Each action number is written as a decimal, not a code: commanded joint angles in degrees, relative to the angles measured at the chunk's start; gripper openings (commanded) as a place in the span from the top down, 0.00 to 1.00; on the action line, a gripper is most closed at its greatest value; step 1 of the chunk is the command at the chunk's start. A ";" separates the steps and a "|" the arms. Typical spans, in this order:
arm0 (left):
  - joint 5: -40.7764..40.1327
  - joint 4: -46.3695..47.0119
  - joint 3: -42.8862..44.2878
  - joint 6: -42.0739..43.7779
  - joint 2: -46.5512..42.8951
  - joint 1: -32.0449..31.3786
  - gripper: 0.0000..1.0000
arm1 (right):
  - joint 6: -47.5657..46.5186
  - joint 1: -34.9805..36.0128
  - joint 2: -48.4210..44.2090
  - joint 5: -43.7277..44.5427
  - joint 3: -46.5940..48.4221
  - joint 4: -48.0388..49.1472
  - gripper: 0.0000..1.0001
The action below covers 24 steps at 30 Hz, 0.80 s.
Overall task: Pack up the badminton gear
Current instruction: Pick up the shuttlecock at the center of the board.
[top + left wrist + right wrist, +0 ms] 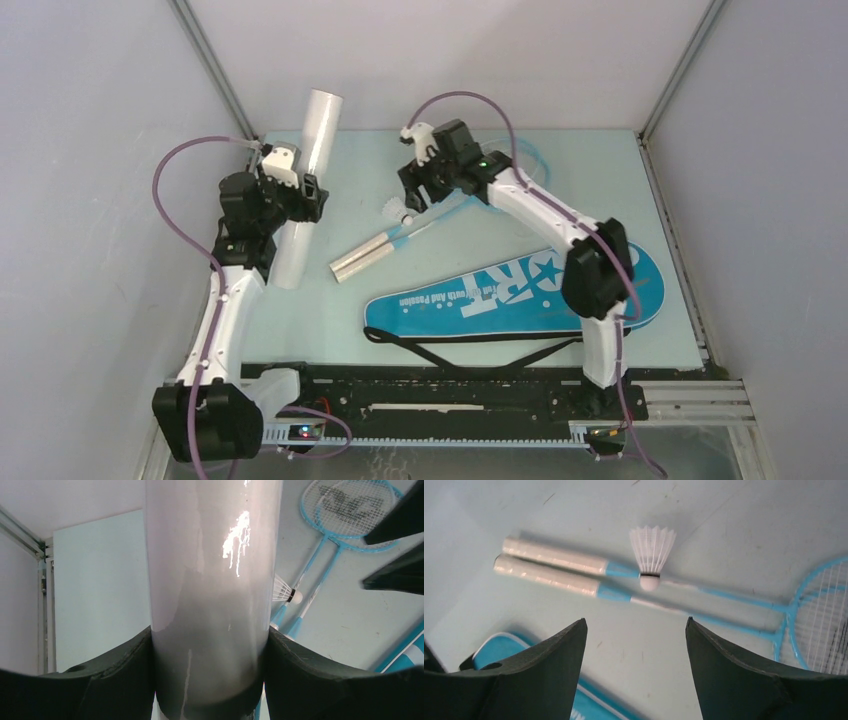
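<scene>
On the left, the left gripper (296, 193) was clamped around the middle of the long white tube (319, 124), which stood tilted. Further right, the right gripper (636, 630) hung with jaws spread and empty, a white shuttlecock (651, 555) lying just beyond its fingertips against the two rackets (574, 577). The blue bag (520, 290) lay nearer the bases on the pale green table (360, 150), enclosed by plain grey walls (90, 100).
</scene>
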 commanded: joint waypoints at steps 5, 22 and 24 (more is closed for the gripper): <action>-0.50 3.76 2.05 -1.35 -3.83 1.02 0.79 | -1.48 2.22 19.07 5.70 24.54 -8.59 0.22; 0.53 3.80 1.11 -0.83 -4.36 1.29 0.79 | -6.70 4.68 31.22 10.06 31.65 -9.82 0.26; 0.58 3.79 1.07 -0.81 -4.41 1.31 0.79 | -6.81 4.69 31.60 9.99 31.65 -9.98 0.27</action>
